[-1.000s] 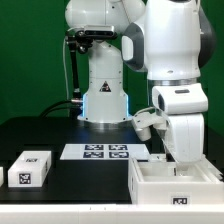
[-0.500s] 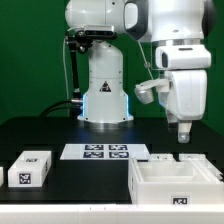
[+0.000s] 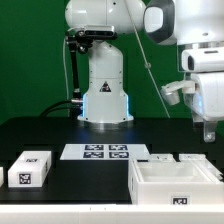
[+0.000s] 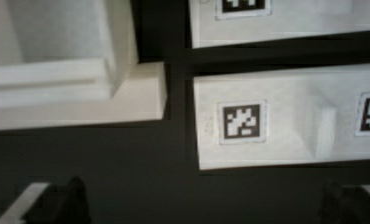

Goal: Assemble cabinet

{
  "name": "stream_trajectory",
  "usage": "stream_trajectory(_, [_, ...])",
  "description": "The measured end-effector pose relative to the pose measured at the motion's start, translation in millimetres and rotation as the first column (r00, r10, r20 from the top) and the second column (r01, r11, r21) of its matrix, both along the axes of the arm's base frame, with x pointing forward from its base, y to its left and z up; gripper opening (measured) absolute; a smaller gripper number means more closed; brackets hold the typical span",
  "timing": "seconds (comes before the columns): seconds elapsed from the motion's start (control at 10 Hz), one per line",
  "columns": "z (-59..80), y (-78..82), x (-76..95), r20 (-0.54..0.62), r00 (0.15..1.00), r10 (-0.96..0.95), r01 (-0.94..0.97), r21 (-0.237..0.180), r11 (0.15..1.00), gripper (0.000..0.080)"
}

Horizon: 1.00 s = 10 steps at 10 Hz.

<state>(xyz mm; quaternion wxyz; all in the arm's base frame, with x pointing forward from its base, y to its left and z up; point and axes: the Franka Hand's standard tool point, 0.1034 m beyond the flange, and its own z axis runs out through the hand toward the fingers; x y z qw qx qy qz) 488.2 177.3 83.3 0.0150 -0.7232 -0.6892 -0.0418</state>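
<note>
Exterior view: cabinet (image 3: 155, 190) mouth-up, long axis seemingly crosswise; hand (image 3: 207, 131) splayed wide, empty.

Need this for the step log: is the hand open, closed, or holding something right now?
Hand: open, holding nothing.

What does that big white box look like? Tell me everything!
The box is white and looks like plastic, with thick walls and an open, hollow top. One black-and-white tag sits on its front wall. It stands upright on the black table, at the exterior view's right, near the front edge. The pincer hangs open higher up, not touching it.
</note>
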Motion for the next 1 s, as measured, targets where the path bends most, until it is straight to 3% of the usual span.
stream_trajectory(0.3, [-3.4, 0.6, -4.0, 0.001, 1.0, 0.003, -0.003, 0.003, 1.0, 0.0649])
stream_trajectory(0.5, [-21.1, 4.8, -36.5, -0.014, 1.0, 0.027, -0.027, 0.008, 1.0, 0.0649])
stream_trajectory(0.7, [-41.6, 9.0, -54.7, -0.008, 1.0, 0.029, -0.029, 0.037, 0.999, 0.0649])
stream_trajectory(0.8, [-51.3, 9.2, -58.0, -0.018, 1.0, 0.024, -0.023, 0.046, 0.999, 0.0649])
stream_trajectory(1.0, [-51.9, 12.4, -47.8, -0.012, 1.0, 0.018, -0.018, 0.053, 0.998, 0.0649])
